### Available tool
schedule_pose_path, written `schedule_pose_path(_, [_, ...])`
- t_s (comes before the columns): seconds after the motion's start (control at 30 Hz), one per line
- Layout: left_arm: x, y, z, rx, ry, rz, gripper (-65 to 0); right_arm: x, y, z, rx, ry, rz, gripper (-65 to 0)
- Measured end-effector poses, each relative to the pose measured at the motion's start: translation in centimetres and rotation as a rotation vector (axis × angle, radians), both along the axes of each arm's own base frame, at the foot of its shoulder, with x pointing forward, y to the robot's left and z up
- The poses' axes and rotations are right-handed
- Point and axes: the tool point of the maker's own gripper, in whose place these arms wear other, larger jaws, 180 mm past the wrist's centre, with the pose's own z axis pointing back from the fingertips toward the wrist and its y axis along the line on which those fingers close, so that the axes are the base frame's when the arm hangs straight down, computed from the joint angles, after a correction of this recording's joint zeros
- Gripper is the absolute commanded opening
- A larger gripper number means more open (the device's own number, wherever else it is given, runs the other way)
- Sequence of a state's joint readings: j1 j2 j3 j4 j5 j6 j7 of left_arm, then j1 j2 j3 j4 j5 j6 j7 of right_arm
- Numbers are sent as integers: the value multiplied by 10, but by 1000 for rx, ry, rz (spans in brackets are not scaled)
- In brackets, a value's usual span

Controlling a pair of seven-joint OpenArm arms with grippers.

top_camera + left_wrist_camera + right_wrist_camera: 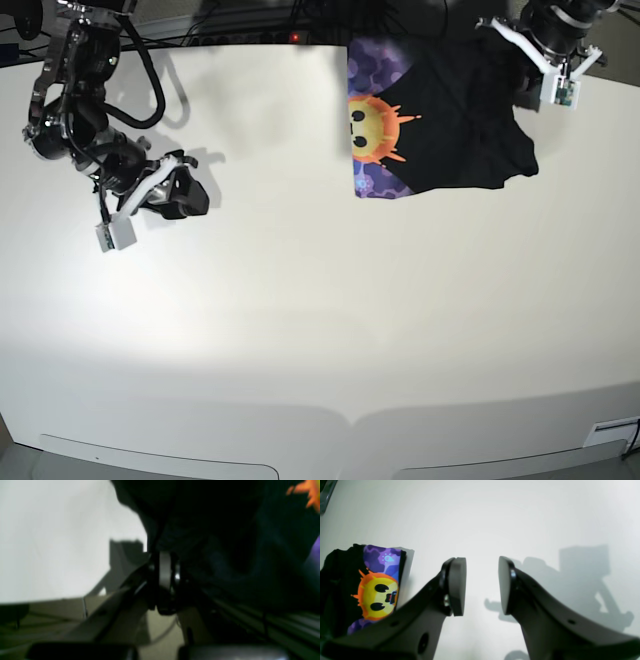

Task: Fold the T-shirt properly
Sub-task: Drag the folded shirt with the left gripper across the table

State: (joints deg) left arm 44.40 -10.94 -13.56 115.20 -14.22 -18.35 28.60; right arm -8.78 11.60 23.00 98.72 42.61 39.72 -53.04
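Pinched shut on black cloth, the left gripper (166, 580) lifts the T-shirt (450, 120) off the white table (320, 330) at about one o'clock, likely to carry a fold over. At ten o'clock the right gripper (482, 585) waits, parted and empty.

The base view looks down on the whole counter (320, 330); each wrist view sits close behind its jaws; all share the T-shirt (450, 120).
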Motion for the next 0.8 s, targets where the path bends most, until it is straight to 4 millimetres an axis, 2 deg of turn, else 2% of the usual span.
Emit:
schedule_pose_path(0.1, [6,5,-9,-10,-27,21,-650,0,0,0,0,-1,0,-430])
schedule_pose_path(0.23, [14,18,-44,-23,21,70,-650,0,0,0,1,3,2,-430])
schedule_pose_path(0.3, [21,22,-54,-50,12,98,-650,-1,0,-1,-2,6,2,-430])
schedule_pose_path(0.47, [55,28,-60,-96,-64,131,-650,-1,0,-1,0,6,3,-430])
schedule_pose_path(0.63, [80,8,-56,-179,-105,91,-650,-1,0,-1,-2,6,3,-430])
schedule_pose_path(0.7, [93,-11,-54,-202,-117,60,-650,-1,1,0,6,3,3,-430])
schedule_pose_path(0.8, [104,-52,-51,-249,-116,-31,-650,0,7,6,58,-7,14,-430])
